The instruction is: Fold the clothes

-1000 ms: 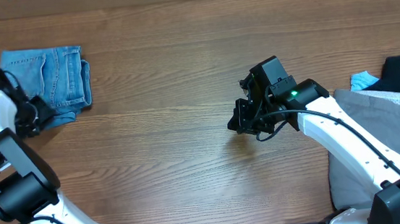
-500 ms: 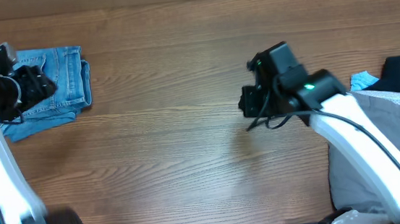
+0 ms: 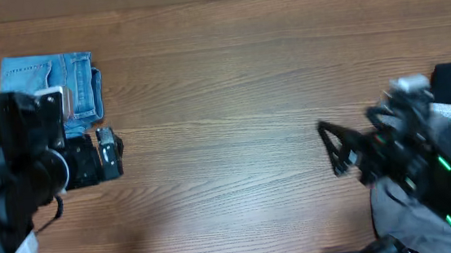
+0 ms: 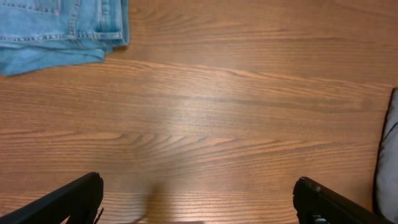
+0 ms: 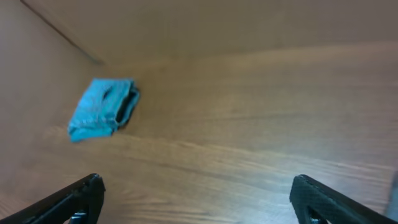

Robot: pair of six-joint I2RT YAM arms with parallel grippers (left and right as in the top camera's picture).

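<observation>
Light-blue jeans (image 3: 45,70) folded far left, apart from left fingers (image 4: 68,199) and right fingers (image 5: 323,196), both wide, empty.

Jeans (image 3: 49,72) lie far left on the table (image 3: 223,102), garments (image 3: 450,78) far right.

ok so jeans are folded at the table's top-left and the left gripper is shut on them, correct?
No. The jeans are folded at top-left, but the left gripper is open and apart from them. The left wrist view shows its fingers spread wide over the table, with the denim off at upper left.
</observation>
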